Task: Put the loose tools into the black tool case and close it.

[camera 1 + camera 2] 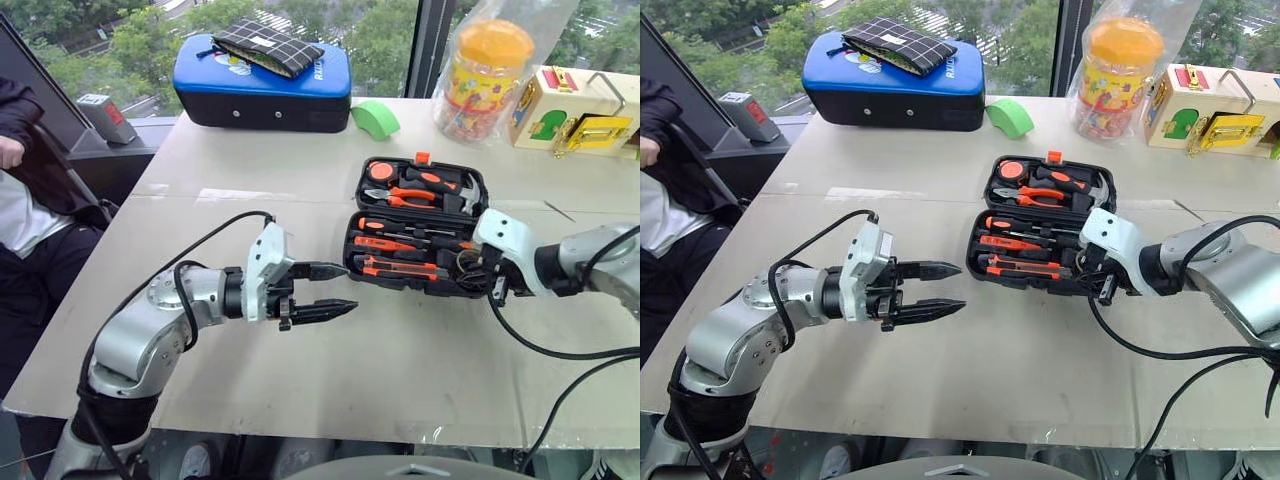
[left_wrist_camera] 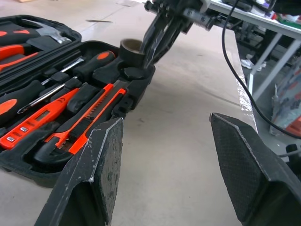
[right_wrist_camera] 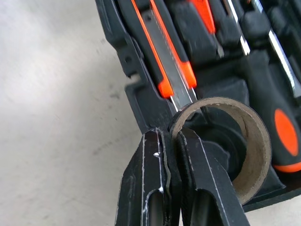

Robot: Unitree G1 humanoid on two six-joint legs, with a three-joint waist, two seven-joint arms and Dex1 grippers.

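Left eye view: the open case (image 1: 421,226) lies at 3 o'clock on the pale table (image 1: 400,350), its long axis crosswise, screwdrivers and knife already bedded in the lower tray. The right gripper (image 1: 492,283) sits at the tray's 4 o'clock corner, far nearer the work than the left gripper (image 1: 325,290), which hangs at 9 o'clock of the case, jaws apart and empty, pointing across toward it. A blue case (image 1: 262,82) stands well behind at 11 o'clock.

Right eye view: a green arch-shaped block (image 1: 1011,117), a jar (image 1: 1124,70) and a toy box (image 1: 1215,110) line the far edge by the window; a seated person (image 1: 665,190) is at 9 o'clock.

Left wrist view: the tape roll (image 2: 131,49) stands at the tray's corner, pinched by the right arm's fingers reaching down from above.

Right wrist view: the jaws are clamped together on the roll's wall (image 3: 254,141), one finger outside, one apparently inside the core, though the angle makes this hard to confirm. The round recess (image 3: 225,146) lies directly beneath the roll, beside the knife (image 3: 164,61), whose long axis runs toward 11 o'clock. Next, probably, lower and release, then fold the lid shut.
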